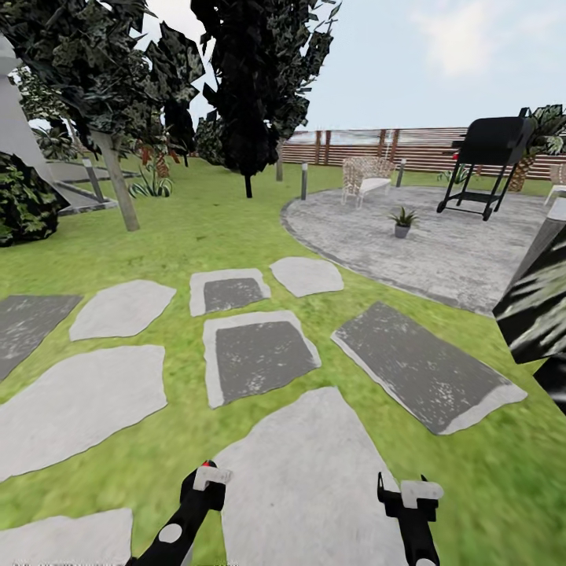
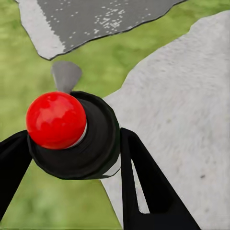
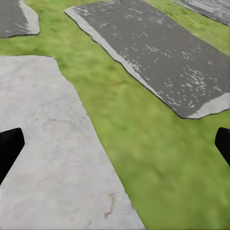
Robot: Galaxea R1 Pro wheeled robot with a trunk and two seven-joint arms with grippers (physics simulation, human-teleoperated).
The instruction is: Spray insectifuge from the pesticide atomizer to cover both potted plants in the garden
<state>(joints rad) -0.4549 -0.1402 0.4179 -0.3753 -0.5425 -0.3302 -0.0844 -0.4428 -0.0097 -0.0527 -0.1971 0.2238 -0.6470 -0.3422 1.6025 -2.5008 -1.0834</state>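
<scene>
the pesticide atomizer [image 2: 72, 134] sits clamped in the left tool [image 2: 72, 158], a dark finger on each side of its black body and the red tip [image 2: 56, 120] pointing ahead, probably so the nozzle already faces whatever the arm aims at. in the head view the left tool [image 1: 206, 483] hangs low over a pale stepping stone [image 1: 314, 472], red just showing at its end. the right tool [image 1: 407, 495] is beside it, fingers wide apart with nothing between them, free as a spare. one potted plant [image 1: 403, 220] stands well ahead on the round grey patio [image 1: 440, 259], near a white chair [image 1: 365, 179] and a black grill [image 1: 489, 161], with the wooden fence [image 1: 369, 145] behind. judging by the gap, the robot must roll closer across the lawn [image 1: 181, 244] before spraying.
</scene>
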